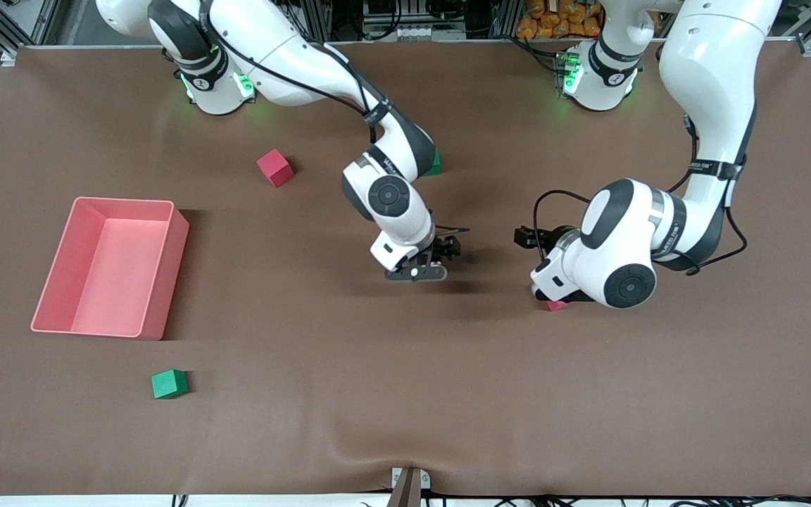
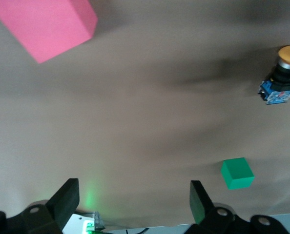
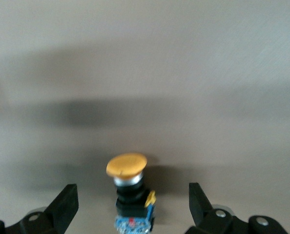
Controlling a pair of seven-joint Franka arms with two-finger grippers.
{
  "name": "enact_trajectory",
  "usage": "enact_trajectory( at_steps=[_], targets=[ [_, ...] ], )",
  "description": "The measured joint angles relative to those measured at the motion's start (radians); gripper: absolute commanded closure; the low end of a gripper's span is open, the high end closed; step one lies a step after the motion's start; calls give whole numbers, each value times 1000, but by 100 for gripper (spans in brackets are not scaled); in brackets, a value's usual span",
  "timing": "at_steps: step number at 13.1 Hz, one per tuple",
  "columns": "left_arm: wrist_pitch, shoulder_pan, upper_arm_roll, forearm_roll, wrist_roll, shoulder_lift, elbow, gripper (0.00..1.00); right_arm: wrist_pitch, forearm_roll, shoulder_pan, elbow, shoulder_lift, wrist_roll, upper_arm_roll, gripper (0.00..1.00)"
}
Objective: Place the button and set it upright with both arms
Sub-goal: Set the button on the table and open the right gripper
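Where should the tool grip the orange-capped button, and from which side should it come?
Probably the dark body under the cap. The button lies on its side on the table, between the open fingers of the right tool. The orange cap is round and overhangs the body, so come from above and close on the flatter body sides.

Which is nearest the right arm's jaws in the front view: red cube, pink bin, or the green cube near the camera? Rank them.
From the right gripper, at mid-table:
1. Small red cube, toward the bases.
2. Small green cube, nearest the camera.
3. Pink plastic bin, the right arm's end; close to the green cube's distance.
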State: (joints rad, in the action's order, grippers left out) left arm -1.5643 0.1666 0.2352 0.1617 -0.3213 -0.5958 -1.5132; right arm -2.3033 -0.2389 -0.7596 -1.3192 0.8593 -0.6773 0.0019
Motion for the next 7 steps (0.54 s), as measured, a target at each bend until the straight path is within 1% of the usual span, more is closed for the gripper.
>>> enact_trajectory(
  at_steps=[2,4,7],
  targets=[
    [-30,23,1,13,-38,-41,29,0,116,3,66,53,-19,2,-11,0],
    [-88,67,2,22,-102,-93,70,0,253,8,133,98,-53,17,-35,0],
    [-188,147,4,76,-196,-170,134,0,354,11,243,122,-155,43,-54,0]
  ],
)
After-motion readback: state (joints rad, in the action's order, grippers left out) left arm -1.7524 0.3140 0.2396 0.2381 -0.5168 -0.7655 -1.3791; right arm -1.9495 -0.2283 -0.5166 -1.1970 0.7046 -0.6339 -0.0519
